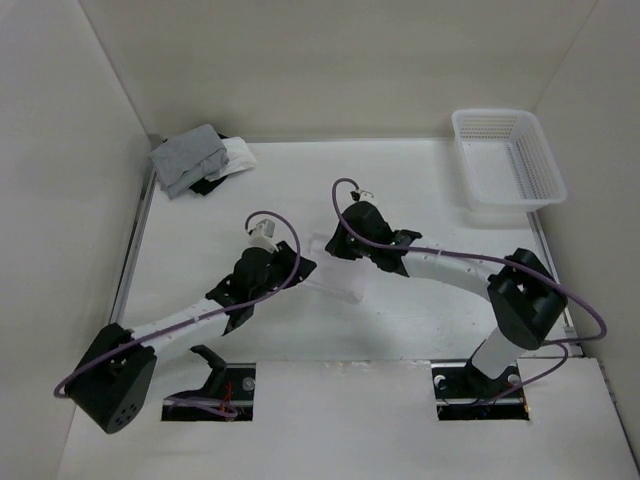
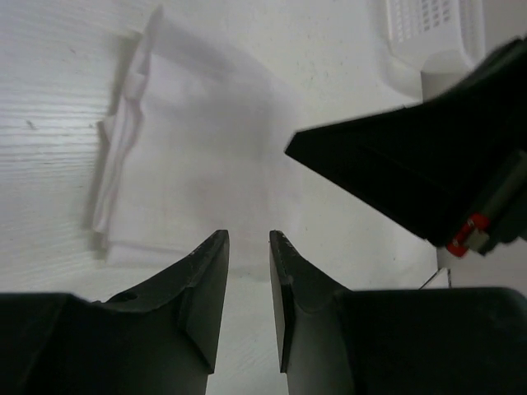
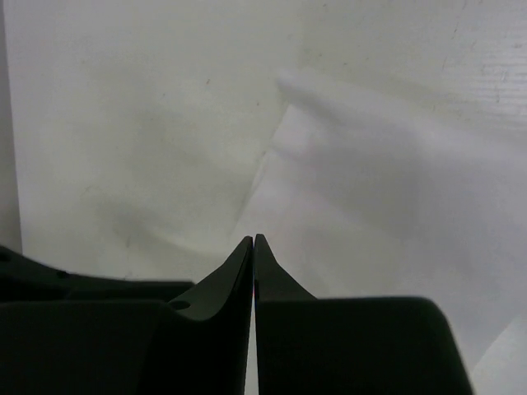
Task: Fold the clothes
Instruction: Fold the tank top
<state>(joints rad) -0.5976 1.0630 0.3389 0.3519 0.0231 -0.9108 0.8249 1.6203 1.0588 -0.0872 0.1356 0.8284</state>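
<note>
Clothes [image 2: 206, 164], one thin white garment, look mid-fold to me: left gripper [image 2: 248, 235] apart, right gripper [image 3: 254, 239] together at its edge; next needs a clean hem pinch.

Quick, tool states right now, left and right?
Left tool: open, empty, by the thin white garment.
Right tool: closed; no cloth visibly held.

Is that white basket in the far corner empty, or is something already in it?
Empty. The overhead view looks into the white basket and shows only its slotted floor and walls, nothing inside.
</note>
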